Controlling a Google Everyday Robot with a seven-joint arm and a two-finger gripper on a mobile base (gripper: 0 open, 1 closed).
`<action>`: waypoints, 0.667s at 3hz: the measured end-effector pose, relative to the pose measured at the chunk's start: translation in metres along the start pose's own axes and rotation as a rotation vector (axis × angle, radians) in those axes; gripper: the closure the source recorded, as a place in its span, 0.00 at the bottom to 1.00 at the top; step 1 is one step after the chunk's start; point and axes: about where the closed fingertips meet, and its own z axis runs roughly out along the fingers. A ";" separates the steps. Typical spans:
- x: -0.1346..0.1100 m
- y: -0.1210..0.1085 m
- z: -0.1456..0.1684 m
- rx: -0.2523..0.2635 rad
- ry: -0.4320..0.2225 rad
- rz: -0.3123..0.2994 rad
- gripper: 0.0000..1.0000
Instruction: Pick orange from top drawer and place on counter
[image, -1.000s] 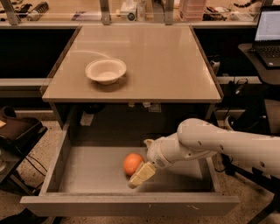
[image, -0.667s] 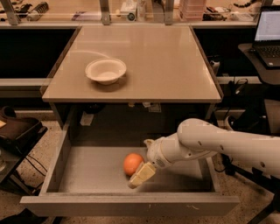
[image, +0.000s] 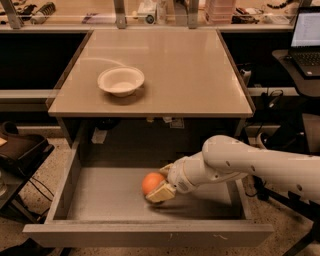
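Inside top drawer (image: 100, 195), 6 o'clock of surface (image: 180, 65): end effector (image: 156, 190) meets orange (image: 150, 181) from 3 o'clock for pickup; grip cannot be told.

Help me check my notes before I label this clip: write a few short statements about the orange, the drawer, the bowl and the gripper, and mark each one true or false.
1. The orange lies inside the top drawer. True.
2. The white bowl sits in the drawer beside the orange. False: it stands on the counter.
3. The gripper is down in the drawer, right at the orange. True.
4. The top drawer is pushed shut. False: it is pulled out, with its grey floor showing.
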 end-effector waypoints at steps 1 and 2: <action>0.000 0.000 0.000 0.000 0.000 0.000 0.65; -0.004 -0.002 -0.013 0.018 0.022 -0.003 0.88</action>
